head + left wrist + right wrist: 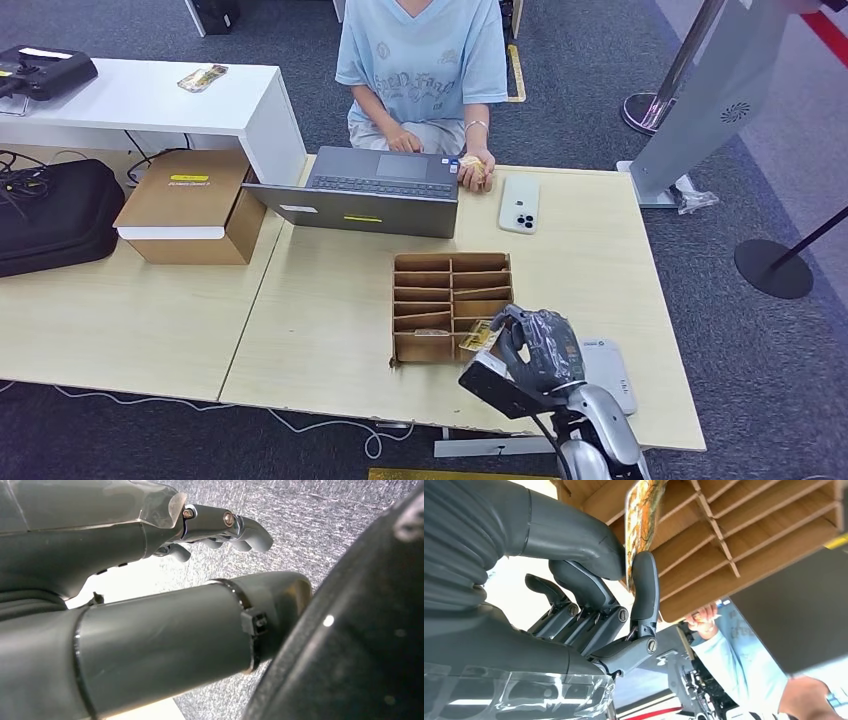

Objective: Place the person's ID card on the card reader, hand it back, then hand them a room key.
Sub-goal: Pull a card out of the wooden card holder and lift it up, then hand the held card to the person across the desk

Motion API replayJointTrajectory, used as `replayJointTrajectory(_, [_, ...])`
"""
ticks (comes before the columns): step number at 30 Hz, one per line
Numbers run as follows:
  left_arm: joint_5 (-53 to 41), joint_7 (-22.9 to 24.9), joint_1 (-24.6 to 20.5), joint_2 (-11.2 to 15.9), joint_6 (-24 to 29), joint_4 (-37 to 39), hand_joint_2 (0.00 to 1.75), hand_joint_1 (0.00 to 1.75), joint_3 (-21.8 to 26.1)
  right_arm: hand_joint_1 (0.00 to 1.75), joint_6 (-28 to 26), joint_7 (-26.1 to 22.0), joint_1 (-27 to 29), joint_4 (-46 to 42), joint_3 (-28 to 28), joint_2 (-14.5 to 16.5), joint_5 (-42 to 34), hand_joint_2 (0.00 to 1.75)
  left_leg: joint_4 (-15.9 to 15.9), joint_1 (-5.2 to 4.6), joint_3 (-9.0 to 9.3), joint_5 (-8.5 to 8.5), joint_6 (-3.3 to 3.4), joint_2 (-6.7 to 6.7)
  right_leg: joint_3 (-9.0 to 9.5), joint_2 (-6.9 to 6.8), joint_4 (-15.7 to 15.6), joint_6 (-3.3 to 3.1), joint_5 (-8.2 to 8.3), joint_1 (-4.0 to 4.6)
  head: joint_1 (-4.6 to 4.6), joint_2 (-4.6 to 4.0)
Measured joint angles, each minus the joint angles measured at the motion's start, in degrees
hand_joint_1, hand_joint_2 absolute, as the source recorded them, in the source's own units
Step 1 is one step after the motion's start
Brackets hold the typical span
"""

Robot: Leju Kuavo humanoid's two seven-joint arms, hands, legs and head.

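Right hand [535, 345] at the near right corner of the cardboard organizer [452, 305], pinching a patterned room key card [642, 525] between thumb and a finger just above the compartments. Left hand [220, 530] hanging over grey carpet, fingers extended, holding nothing. White card reader [612, 372] on the counter [330, 330] just right of the right hand; person's hand [476, 170] far, by the laptop [370, 195]

Right arm [598, 425]: silver shell, glossy, dark joint block at the wrist. Right hand [540, 345]: grey ribbed cover, thick grey thumb, darker fingers [644, 587] with round silver screws at the hinges, clear film wrapped over the back. Left hand [150, 580]: matte grey thumb ringed by a dark band with a small clip, brass-toned screws on polished metal links.
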Motion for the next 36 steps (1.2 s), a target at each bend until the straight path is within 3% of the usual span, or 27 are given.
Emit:
replayJointTrajectory(13, [0.0, -0.32, -0.12, 0.24, -0.04, 0.0, 0.0, 0.0, -1.55, 1.75, 2.09, -9.21, 1.62, -6.32, -2.7, -0.14, -12.64, 1.75, 0.0, 0.0, -0.01, 0.0, 0.0, 0.0, 0.01, 0.0, 0.0, 0.0, 0.0, 0.0, -0.01, 0.0])
replayJointTrajectory(21, [0.0, -0.83, -0.36, 0.42, -0.12, 0.0, 0.0, 0.0, -3.14, 1.75, 3.74, -13.2, -1.05, -7.76, -3.15, 0.01, -19.55, 1.75, 0.0, 0.0, -0.02, 0.0, 0.0, 0.0, 0.01, 0.0, 0.01, 0.0, 0.01, 0.0, -0.01, 0.0])
replayJointTrajectory(27, [0.0, -1.01, -0.65, 0.55, -0.29, 0.0, 0.0, 0.0, -4.37, 1.75, 3.12, -13.57, -7.41, -6.73, -2.57, 0.28, -23.75, 1.75, 0.0, 0.0, -0.02, 0.02, 0.0, 0.01, 0.02, 0.0, 0.02, 0.01, 0.03, 0.0, -0.01, 0.0])
replayJointTrajectory(36, [0.0, -1.1, -1.81, 0.79, -1.75, 0.0, 0.0, 0.0, -6.86, 1.75, -5.51, -9.96, -23.68, 2.7, -0.11, 0.83, -26.46, 1.75, 0.01, 0.0, -0.03, 0.17, 0.02, 0.01, 0.03, 0.0, 0.03, 0.0, 0.14, 0.0, 0.0, 0.0])
